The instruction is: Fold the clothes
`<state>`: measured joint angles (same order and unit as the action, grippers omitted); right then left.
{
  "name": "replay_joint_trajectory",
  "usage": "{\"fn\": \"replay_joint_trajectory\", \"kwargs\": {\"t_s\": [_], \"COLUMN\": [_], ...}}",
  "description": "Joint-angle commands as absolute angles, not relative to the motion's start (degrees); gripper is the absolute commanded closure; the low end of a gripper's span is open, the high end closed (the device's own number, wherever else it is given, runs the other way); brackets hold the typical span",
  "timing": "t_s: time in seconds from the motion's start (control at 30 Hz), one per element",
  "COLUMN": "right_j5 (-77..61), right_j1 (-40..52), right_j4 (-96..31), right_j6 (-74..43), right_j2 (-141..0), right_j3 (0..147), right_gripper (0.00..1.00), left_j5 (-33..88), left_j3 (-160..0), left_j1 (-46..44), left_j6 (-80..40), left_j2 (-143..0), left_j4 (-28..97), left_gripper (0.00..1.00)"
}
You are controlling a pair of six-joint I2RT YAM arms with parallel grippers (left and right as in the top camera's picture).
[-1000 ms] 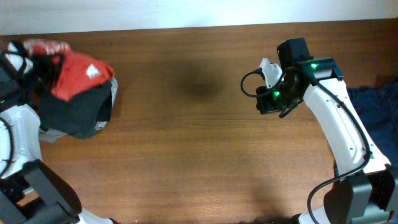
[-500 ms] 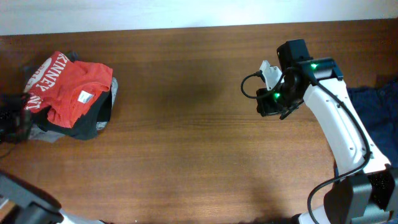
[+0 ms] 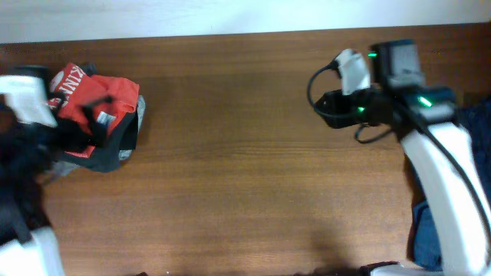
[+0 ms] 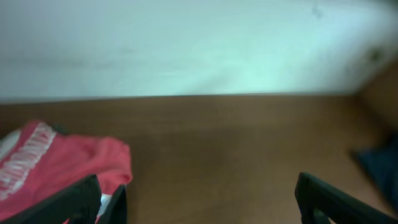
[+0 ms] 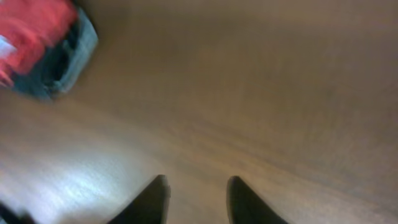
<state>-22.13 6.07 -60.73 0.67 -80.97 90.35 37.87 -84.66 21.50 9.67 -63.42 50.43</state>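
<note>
In the upper left of the overhead view, the clothes [image 3: 107, 130] sit in a crumpled heap on the wooden table [image 3: 230, 169]. The red T-shirt [image 3: 115, 96] with white lettering is on top, and a black and grey garment [image 3: 123, 146] pokes out under it on the right and lower sides. The left arm [image 3: 27, 153] is just a blur over the left edge of that heap, so not much to read there.

The left wrist view is clearer. The left gripper [image 4: 198, 180] has its jaws spread really wide, one finger near each bottom corner of the frame. There's only bare table between them, and the red shirt sits at lower left beside the left finger. It's holding nothing.

The right gripper [image 5: 196, 183] is over in the upper right of the overhead, well apart from the heap. Its wrist view shows the two fingers partway apart with bare wood in the gap, so it's empty too. A navy garment [image 3: 479, 123] peeks in at the right edge.
</note>
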Motion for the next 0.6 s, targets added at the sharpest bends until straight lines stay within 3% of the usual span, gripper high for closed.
{"fn": "replay_joint_trajectory", "kwargs": {"t_s": [0.0,0.03,0.17,0.57], "right_j5": [-18.52,-17.47,-15.59,-15.57], "right_j1": [5.5,5.5,5.5,5.63], "right_j4": [-60.45,-60.62,-61.28,-61.73], "right_j6": [0.36,0.36,0.38,0.38], "right_j2": [-71.46,-70.15,-66.11,-69.43], "right_j3": [92.27,92.27,92.27,92.27], "right_gripper": [0.24,0.01,0.01,0.01], "left_j5": [15.88,13.34,10.63,10.87], "left_j3": [-85.19,-85.17,-85.17,-85.17], "left_j1": [8.75,5.82,-0.64,-0.75], "left_j6": [18.96,18.96,18.98,18.96], "left_j2": [-59.59,-59.18,-59.94,-67.31], "left_j4": [54.63,56.12,60.34,61.43], "left_gripper": [0.01,0.01,0.01,0.01]}}
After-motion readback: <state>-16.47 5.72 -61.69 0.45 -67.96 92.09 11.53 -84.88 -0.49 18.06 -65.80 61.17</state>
